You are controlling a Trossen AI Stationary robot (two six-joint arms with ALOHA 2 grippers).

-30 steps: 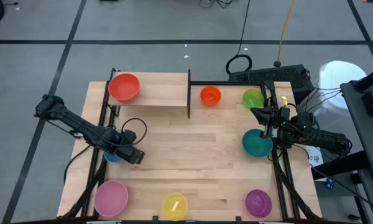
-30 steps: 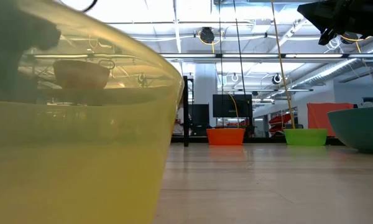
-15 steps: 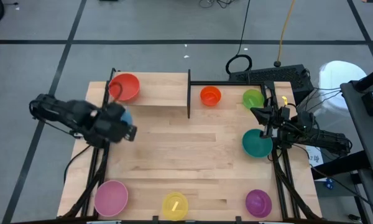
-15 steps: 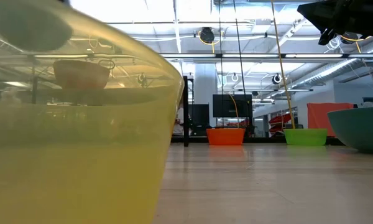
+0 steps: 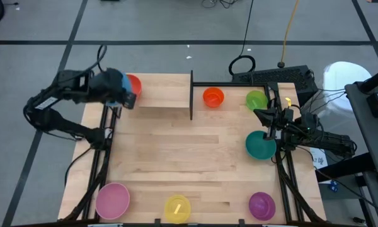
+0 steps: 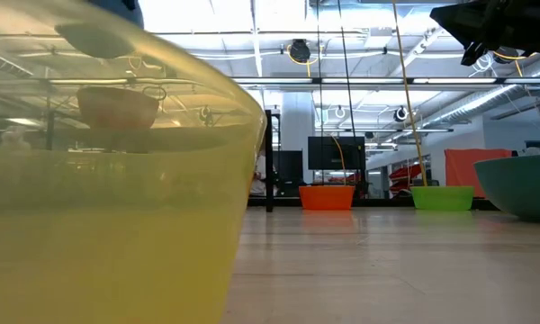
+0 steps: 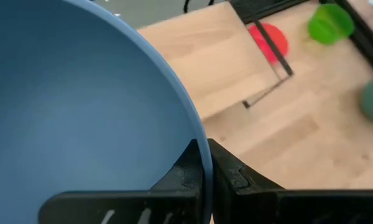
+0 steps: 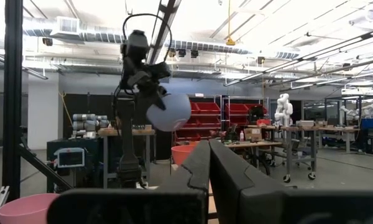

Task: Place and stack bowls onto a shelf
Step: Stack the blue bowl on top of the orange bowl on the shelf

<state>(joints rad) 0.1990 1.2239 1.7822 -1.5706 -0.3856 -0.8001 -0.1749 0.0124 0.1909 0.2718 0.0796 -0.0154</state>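
Bowls are scattered over the bench (image 5: pixel 195 157) in the high view. At upper left, the left hand (image 5: pixel 122 94) is seen above the shelf (image 5: pixel 157 91), holding the blue bowl (image 5: pixel 118 84) over the red bowl (image 5: pixel 133 84), which is mostly covered. The orange bowl (image 5: pixel 213 97) and green bowl (image 5: pixel 256 99) lie at upper centre right, beyond the shelf's black upright. The teal bowl (image 5: pixel 259 145) sits at centre right, just beside the right hand (image 5: pixel 269 128), which is held at the bench's right edge. Along the bottom, the pink bowl (image 5: pixel 112 200), yellow bowl (image 5: pixel 177 208) and purple bowl (image 5: pixel 262 205) are spread.

In the low view, the left half is filled by the yellow bowl (image 6: pixel 99 198); the orange bowl (image 6: pixel 327 197), green bowl (image 6: pixel 442 197) and teal bowl (image 6: pixel 522 184) stand at right.

In the left wrist view, the blue bowl (image 7: pixel 81 112) is clamped at its rim between the closed-down fingers (image 7: pixel 227 174); the shelf (image 7: pixel 205 62) lies beyond.

In the right wrist view, the right hand's fingers (image 8: pixel 230 177) are pressed together on nothing, and the left arm with the blue bowl (image 8: pixel 169 112) is seen at centre.
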